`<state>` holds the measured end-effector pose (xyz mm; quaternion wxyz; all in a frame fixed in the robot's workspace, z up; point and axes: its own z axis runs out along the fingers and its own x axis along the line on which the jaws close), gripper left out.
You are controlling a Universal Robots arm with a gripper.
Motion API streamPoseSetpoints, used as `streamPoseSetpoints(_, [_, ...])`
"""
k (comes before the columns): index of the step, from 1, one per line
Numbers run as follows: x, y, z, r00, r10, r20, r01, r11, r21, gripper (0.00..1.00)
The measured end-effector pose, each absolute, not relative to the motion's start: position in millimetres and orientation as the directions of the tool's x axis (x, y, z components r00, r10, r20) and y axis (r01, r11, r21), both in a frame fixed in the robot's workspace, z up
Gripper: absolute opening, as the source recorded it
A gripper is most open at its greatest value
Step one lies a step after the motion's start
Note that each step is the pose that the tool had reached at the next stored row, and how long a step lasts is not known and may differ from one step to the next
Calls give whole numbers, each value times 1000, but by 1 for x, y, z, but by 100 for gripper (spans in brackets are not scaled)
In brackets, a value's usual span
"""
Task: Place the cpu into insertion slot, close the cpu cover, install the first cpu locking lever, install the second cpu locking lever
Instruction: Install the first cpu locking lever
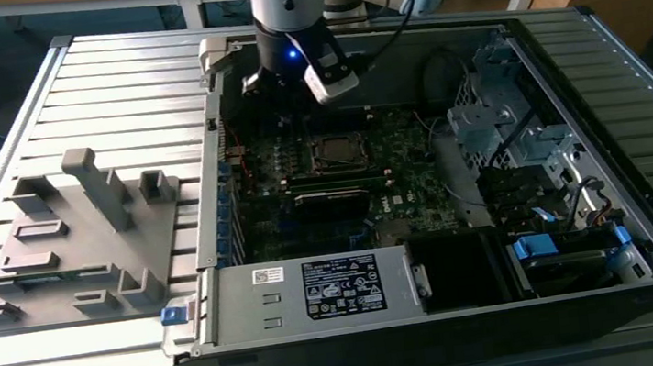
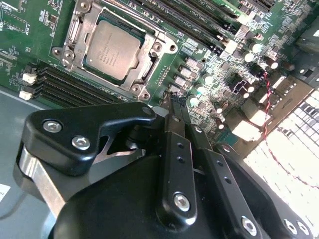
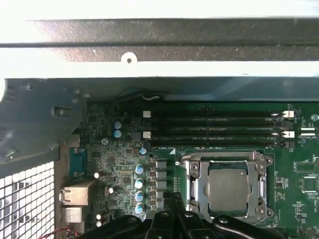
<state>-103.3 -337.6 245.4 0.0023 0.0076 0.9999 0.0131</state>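
The cpu [image 3: 228, 185] lies flat in the insertion slot [image 3: 264, 162], its silvery face up; the second wrist view shows the cpu [image 2: 110, 48] the same way. The cpu cover [image 3: 199, 188] is down around it as a metal frame, and thin levers run along the frame's edges. My gripper [image 3: 172, 201] hangs above the motherboard beside the socket, its black fingers [image 2: 174, 124] pressed together with nothing between them. In the exterior view the gripper [image 1: 274, 82] is inside the open computer case, behind the socket [image 1: 336, 150].
Memory slots [image 3: 214, 124] run beside the socket, with capacitors [image 3: 139, 183] close to the fingertips. The case wall [image 3: 149, 45] rises just beyond. A power supply [image 1: 338, 288] and drive cage [image 1: 504, 117] sit in the case. A grey fixture block [image 1: 74, 239] is on the exterior view's left.
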Motion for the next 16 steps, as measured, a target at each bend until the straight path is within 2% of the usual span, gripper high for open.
streamPoseSetpoints(16, [-103,-338,255,-1000,15,-7,15,1000,26,11])
